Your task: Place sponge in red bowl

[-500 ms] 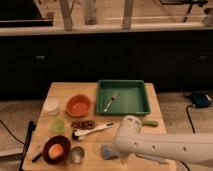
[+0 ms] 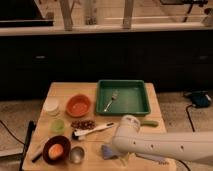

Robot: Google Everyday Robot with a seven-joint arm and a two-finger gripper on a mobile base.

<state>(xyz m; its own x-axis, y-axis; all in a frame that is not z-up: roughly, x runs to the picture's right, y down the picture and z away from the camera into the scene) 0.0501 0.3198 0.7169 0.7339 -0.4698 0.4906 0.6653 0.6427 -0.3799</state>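
Note:
The sponge (image 2: 109,150) is a small blue-grey block lying on the wooden table near its front edge. The red bowl (image 2: 78,105) is shallow, orange-red and empty, and it stands at the table's left middle, well behind and left of the sponge. My white arm reaches in from the right. Its gripper (image 2: 119,155) is down at the sponge's right side, mostly hidden under the arm's wrist.
A green tray (image 2: 141,107) with a fork (image 2: 111,101) is at the back. A white cup (image 2: 51,106), a green cup (image 2: 57,125), a dark brown bowl (image 2: 56,149), a metal cup (image 2: 76,154), a white-handled brush (image 2: 92,130) and a pile of nuts (image 2: 82,123) fill the left side.
The arm has shifted only slightly over the sponge. The sponge and the bowl have not moved.

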